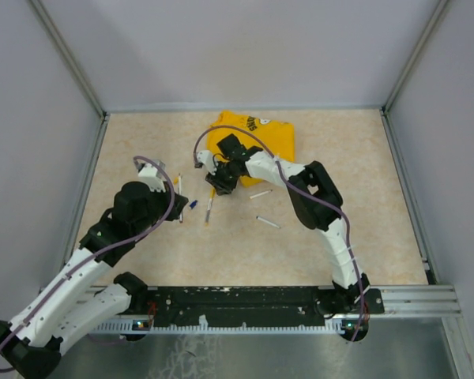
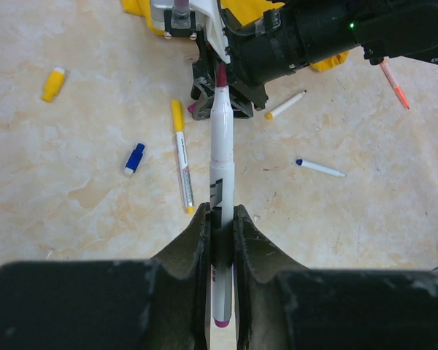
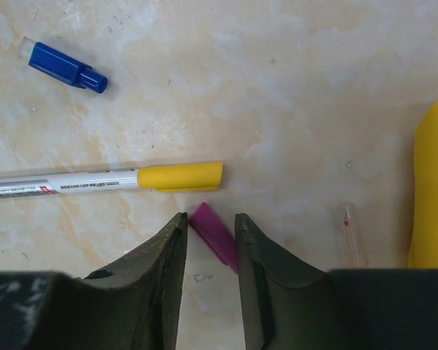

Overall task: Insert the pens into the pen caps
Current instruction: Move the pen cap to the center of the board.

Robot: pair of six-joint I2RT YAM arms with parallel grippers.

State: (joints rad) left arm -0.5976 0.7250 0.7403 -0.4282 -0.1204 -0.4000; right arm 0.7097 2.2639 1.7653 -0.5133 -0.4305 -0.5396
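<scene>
One magenta-tipped pen [image 2: 221, 146] clamped in left fingers [image 2: 191, 264], right fingers [image 3: 160, 270] narrowly apart astride magenta cap [image 3: 213, 232] on desk [image 3: 314, 87], just beside yellow-capped pen [image 3: 179, 177].

A folded yellow cloth T-shirt [image 1: 268, 134] is lying by the middle of the bench's [image 1: 363, 237] far edge. Just nearer, a short magenta plastic cap [image 3: 215, 233] is lying under the right hand [image 3: 209, 217], beside a yellow-capped white marker pen [image 3: 95, 180]. A small blue plastic cap [image 3: 66, 67] is lying beside them, toward the left edge.
</scene>
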